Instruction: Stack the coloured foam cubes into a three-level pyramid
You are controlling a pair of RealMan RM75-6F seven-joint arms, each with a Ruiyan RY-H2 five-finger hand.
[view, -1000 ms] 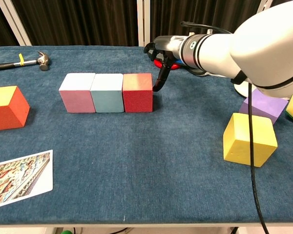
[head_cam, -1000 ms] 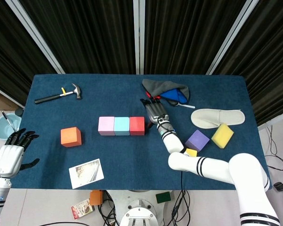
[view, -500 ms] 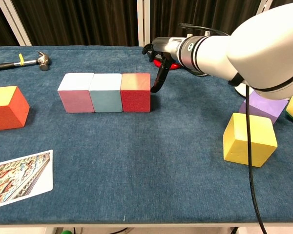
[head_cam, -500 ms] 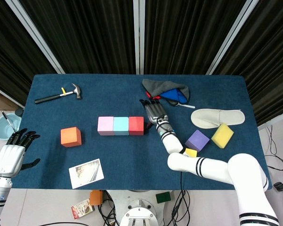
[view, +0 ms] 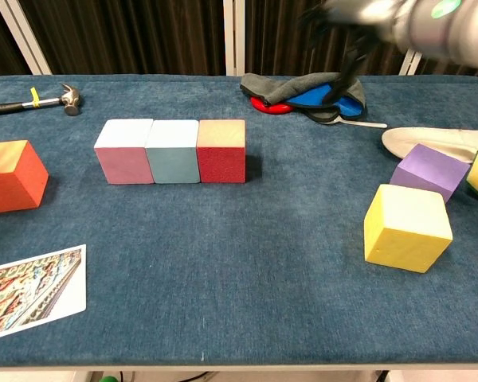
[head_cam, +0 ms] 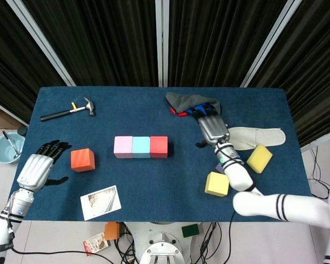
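Withdrawn from red cube [head_cam: 159, 146]: right hand [head_cam: 213, 130], now raised, empty, fingers loose. Left hand [head_cam: 37, 166] open, nearer orange cube [head_cam: 82, 159]. Bottom row complete mid-bench [head_cam: 154, 181]; second level pending.

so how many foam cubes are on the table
6: pink cube, light blue cube and red cube in a row mid-table; orange cube left; one yellow and a partly hidden purple cube right.

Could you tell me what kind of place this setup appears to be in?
Probably a robotics lab or test station: a blue-covered table against black curtains, laid with mixed props such as foam cubes, a hammer and a slipper.
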